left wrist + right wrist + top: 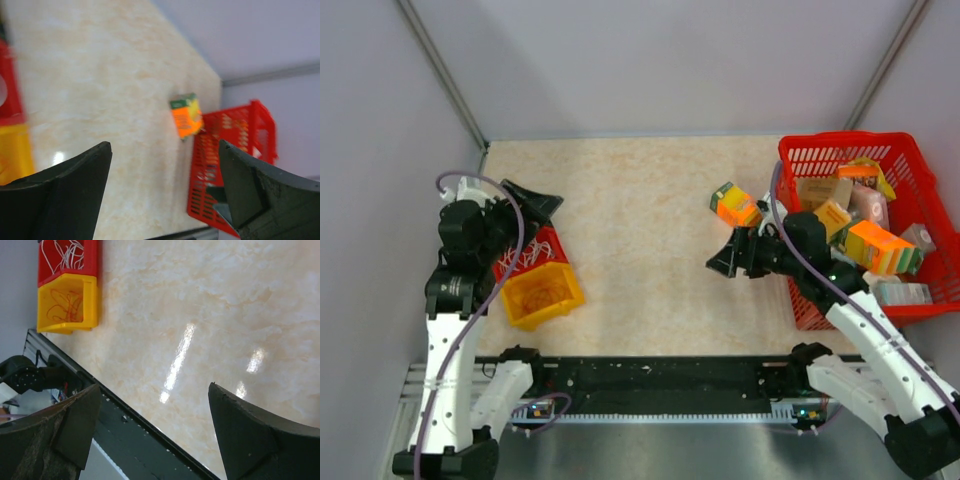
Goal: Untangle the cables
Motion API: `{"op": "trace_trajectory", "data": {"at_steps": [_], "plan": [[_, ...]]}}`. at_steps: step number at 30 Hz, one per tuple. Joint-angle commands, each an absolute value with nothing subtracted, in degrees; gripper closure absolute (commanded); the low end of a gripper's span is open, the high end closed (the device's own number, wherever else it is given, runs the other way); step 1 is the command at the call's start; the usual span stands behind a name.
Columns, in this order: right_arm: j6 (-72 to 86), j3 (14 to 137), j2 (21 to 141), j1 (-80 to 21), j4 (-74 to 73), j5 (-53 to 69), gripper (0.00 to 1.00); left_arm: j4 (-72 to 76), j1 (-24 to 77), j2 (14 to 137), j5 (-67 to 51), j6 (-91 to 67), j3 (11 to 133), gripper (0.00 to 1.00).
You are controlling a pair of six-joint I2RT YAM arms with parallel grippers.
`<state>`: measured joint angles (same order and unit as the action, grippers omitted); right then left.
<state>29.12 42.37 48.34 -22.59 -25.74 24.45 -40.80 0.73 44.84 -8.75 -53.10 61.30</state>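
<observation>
top external view: the left gripper point(534, 207) is seen at the left side of the table point(640, 290), just past the far end of a red bin point(550, 243). its jaws are spread wide and nothing is held between them. this is confirmed in the left wrist view, where the gap between the two dark fingers point(75, 185) is empty.

the red bin is set against a yellow bin point(542, 295), the yellow one nearer the arm bases. white cables point(62, 255) are piled loosely in the red bin. red-orange cables point(65, 305) are looped on the floor of the yellow bin. none of the cables are touched by either gripper.

the right gripper point(724, 252) is held over the right part of the table, well apart from the bins and just beside a red basket point(800, 160). its jaws are likewise parted and nothing is grasped; in the right wrist view glossy tabletop and the black rail at the table's edge lie between them. an orange box point(735, 206) with a green end is found near it on the table, close to the basket's corner. the basket is filled with assorted packages.
</observation>
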Motion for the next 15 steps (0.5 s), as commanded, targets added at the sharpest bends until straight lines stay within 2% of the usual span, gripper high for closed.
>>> {"op": "trace_trajectory", "data": {"at_steps": [1, 6, 9, 15], "plan": [[19.26, 51.57, 43.61, -22.06, -31.89, 16.46, 0.12, -11.54, 1.23, 47.1, -36.53, -47.73, 62.56, 0.08], [12.67, 59.93, 34.3, -22.15, -36.38, 5.11, 0.09, -6.34, 2.99, 47.29, -44.02, -40.62, 70.3, 0.06], [11.25, 63.8, 27.79, -22.06, -35.95, 0.72, 0.01, -0.45, 3.08, 44.22, -45.88, -38.15, 70.66, 0.05], [9.85, 70.48, 21.19, -22.06, -34.37, -4.83, 0.01, 5.36, 3.08, 41.57, -46.32, -36.47, 71.62, 0.04]]}}
